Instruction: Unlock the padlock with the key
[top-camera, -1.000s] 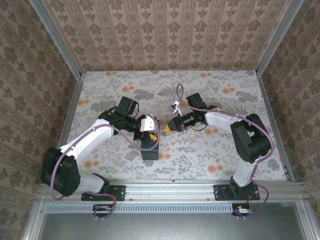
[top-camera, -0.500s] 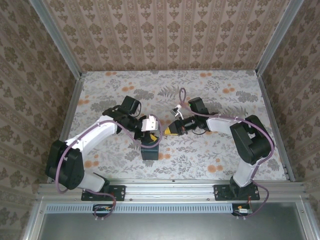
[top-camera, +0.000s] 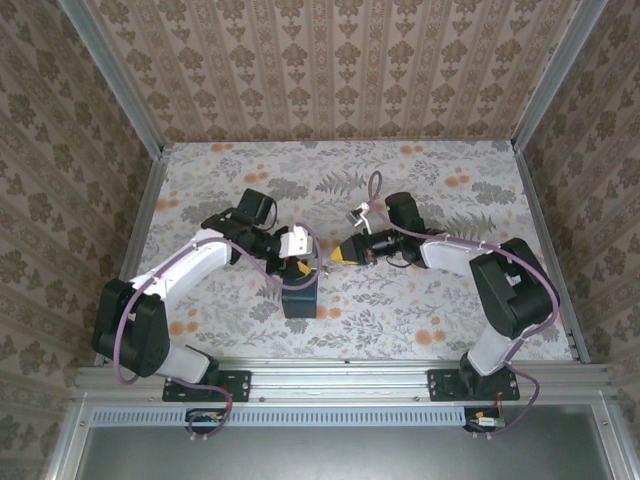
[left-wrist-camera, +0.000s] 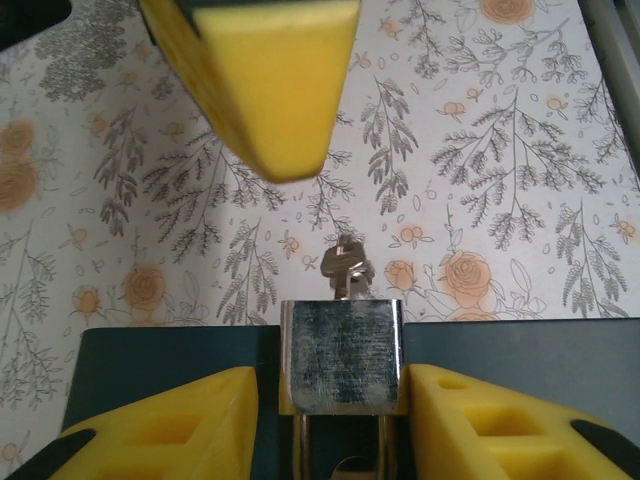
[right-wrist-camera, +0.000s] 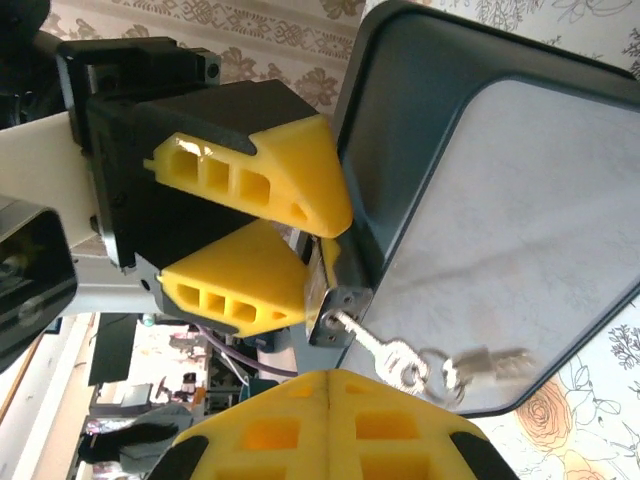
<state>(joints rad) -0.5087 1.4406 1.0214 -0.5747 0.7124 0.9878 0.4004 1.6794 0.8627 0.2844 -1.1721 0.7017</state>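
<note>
The padlock (left-wrist-camera: 342, 355) is a small, square, silver metal block with a scuffed, brushed face. It sits well above the floral-print worktop (left-wrist-camera: 500, 150), between the two yellow fingers (left-wrist-camera: 180, 420) of the left gripper (left-wrist-camera: 335, 392) and against a dark-blue block (left-wrist-camera: 150, 360).

The key (left-wrist-camera: 345, 268) is silver. Its blade is pushed into the end of the padlock and its rounded head sticks out. From the right wrist camera, the key (right-wrist-camera: 385, 350) leads out of the padlock (right-wrist-camera: 333, 305) to a small ring (right-wrist-camera: 437, 365), which carries a second, blurred key (right-wrist-camera: 490, 360).

The left gripper's jaws stand partly apart on either side of the padlock. A thin dark gap shows on one side, and it is unclear whether they pinch it. The right gripper (right-wrist-camera: 330, 385) has its yellow fingers pressed together on nothing, with their tips just beside the key.

The padlock's shackle is cut off at the bottom edge of the left wrist view. The dark-blue block (right-wrist-camera: 400, 60) has a dark rim and a flat grey face, and its far side runs out of frame.

From overhead, the left gripper (top-camera: 300, 265) and right gripper (top-camera: 338, 256) point at each other above the block (top-camera: 300, 300). The padlock and key are too small to make out there. No brand, label or writing can be read on any item.
</note>
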